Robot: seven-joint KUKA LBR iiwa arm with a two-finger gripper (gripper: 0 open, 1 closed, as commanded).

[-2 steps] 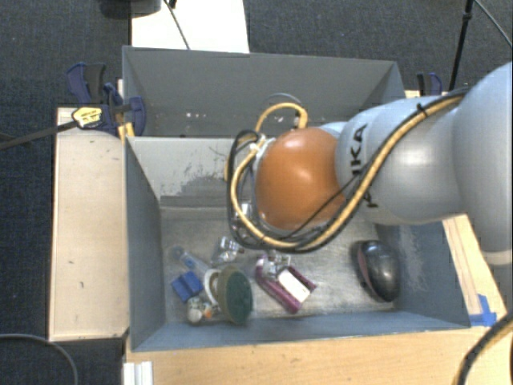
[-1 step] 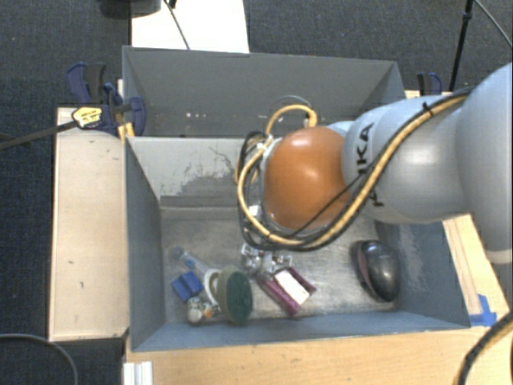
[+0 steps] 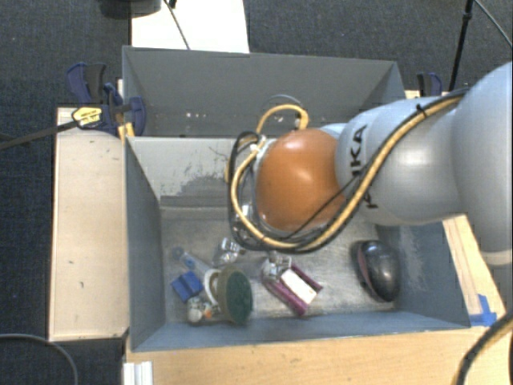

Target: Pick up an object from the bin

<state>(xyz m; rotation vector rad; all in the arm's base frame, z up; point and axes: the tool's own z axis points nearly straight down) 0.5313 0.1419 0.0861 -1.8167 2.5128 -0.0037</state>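
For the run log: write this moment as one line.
hand low by purple-and-white box | round dark-green pad left of box | grey computer mouse right

The round orange cover (image 3: 292,181) on the wrist hides most of the gripper (image 3: 256,255) under it. With the cables (image 3: 240,207), it also blocks the middle of the grey bin's (image 3: 144,239) floor and part of its far wall. The big grey arm (image 3: 433,159) is cut off by the right edge. In the near left heap, the dark green round thing (image 3: 236,295) covers part of a white thing (image 3: 213,282), and the tiny bits (image 3: 196,313) beside them are too small to name.
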